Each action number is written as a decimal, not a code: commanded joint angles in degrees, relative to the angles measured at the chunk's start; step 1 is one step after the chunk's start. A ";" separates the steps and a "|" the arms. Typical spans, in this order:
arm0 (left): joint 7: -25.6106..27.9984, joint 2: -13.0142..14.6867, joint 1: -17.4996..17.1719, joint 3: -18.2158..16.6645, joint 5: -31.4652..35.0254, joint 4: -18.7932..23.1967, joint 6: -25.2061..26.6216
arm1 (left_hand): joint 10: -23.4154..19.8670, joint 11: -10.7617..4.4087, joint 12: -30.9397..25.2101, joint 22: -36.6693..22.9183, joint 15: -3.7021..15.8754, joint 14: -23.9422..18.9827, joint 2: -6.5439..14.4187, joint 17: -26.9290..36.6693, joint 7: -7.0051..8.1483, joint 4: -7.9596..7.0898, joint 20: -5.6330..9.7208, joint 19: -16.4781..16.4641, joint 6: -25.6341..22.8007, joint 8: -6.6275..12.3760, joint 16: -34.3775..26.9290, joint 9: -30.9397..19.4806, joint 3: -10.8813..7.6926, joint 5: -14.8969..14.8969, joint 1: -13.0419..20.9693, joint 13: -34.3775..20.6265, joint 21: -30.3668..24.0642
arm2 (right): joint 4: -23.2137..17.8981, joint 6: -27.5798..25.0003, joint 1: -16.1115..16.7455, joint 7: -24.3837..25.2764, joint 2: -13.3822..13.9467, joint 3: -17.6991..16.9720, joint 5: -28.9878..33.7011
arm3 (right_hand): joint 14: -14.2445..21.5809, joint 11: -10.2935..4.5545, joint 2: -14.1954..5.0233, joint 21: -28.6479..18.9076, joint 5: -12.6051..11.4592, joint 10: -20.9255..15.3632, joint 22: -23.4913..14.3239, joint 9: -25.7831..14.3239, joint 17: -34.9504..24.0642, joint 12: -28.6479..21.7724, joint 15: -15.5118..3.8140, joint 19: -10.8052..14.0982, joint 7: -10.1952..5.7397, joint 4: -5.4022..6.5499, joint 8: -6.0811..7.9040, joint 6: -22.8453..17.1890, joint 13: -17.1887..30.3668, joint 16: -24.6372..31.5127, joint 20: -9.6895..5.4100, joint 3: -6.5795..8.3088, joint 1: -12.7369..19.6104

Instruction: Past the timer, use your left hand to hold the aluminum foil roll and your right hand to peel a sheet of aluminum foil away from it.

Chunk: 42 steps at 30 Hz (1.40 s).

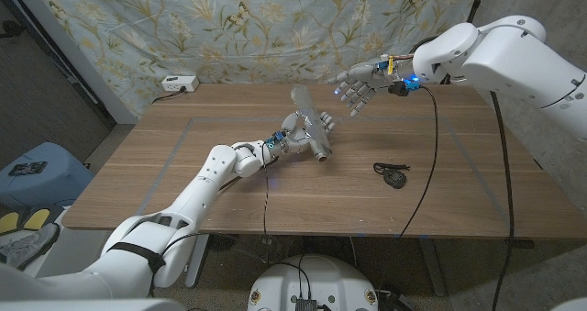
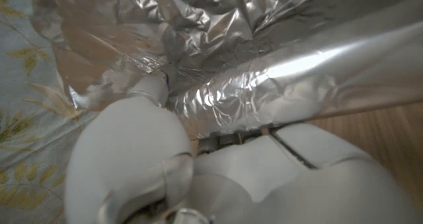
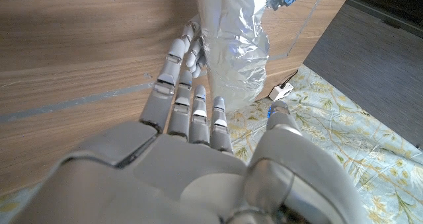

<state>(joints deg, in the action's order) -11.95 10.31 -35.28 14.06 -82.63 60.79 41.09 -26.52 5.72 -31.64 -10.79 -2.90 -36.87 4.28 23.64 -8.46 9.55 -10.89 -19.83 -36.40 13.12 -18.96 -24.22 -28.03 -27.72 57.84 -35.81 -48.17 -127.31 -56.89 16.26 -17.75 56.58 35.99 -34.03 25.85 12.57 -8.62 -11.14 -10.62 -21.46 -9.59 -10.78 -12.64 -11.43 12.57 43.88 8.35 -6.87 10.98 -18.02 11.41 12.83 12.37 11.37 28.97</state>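
- Foil roll (image 1: 310, 120) sits tilted off mid-table, gripped by your left hand (image 1: 303, 138).
- Right hand (image 1: 359, 84) hovers beside it, fingers spread, holding nothing.
- A hurried pinch risks tearing the crinkled sheet.

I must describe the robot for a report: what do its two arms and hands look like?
Both arms have glossy white rounded shells. The left hand and right hand are grey metallic, with segmented fingers. Small blue lights glow at both wrists, and a black cable hangs from the right wrist.
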 commanded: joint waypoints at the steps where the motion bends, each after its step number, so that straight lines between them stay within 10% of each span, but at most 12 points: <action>1: 10.05 1.46 -2.03 -0.29 -0.84 7.73 -0.35 | -5.83 -2.58 -2.04 -0.24 2.41 -5.14 0.96 0.47 1.26 0.48 1.64 -3.50 -6.42 2.14 -2.40 0.01 -0.88 0.65 2.43 -0.35 -1.76 | 1.17 1.86 1.05 -0.34 -0.37 -0.90 -1.59 | 0.04 0.14 0.04 0.18 -0.38 0.00 -0.21 -0.14 -0.19 0.08 -0.12 0.61 3.60 0.16 0.01 0.45 0.19 -0.26 -0.18 -0.23 0.61; 10: 18.69 3.51 -3.48 0.27 -2.27 14.34 -0.99 | -12.76 -4.76 -4.12 -0.31 6.24 -12.98 1.14 1.80 2.43 0.41 4.98 -8.93 -13.46 4.98 -6.71 -0.64 -0.88 1.19 4.32 -1.40 -4.66 | 1.00 2.84 1.60 -0.36 -0.28 -1.21 -2.14 | -0.02 0.14 0.01 0.16 -0.39 0.14 -0.19 -0.12 -0.25 -0.03 -0.12 0.91 3.60 0.17 -0.03 1.02 0.30 -0.18 -0.19 -0.26 0.82; 42: 27.80 5.51 -3.55 2.63 -6.28 18.20 -3.17 | -13.57 -5.10 -4.09 -0.23 6.88 -14.02 0.51 2.39 2.66 -0.03 5.46 -9.67 -13.78 5.17 -7.44 -0.99 -0.68 1.33 4.19 -2.86 -5.74 | -8.35 -9.12 -12.46 -1.84 -2.89 15.60 14.06 | 1.39 0.15 0.95 0.23 -1.55 -1.22 -0.16 -0.11 0.21 -0.37 -0.11 3.19 3.73 0.51 0.06 1.16 0.79 -0.28 -0.16 -4.91 -0.43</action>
<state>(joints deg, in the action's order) 12.31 15.59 -38.47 16.25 -87.92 77.11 39.22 -39.62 0.92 -35.65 -10.79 3.69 -50.38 3.48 25.91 -5.93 9.94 -5.43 -28.97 -49.74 18.08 -26.18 -25.13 -28.29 -26.39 60.95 -38.39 -53.66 -133.51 -61.94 8.89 -18.76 55.48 45.18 -25.55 26.59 12.64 -8.01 -11.14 -11.68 -22.01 -9.60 -10.77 -12.36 -11.43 12.46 46.45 8.08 -6.40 10.99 -16.45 12.06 12.83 12.28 6.94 28.81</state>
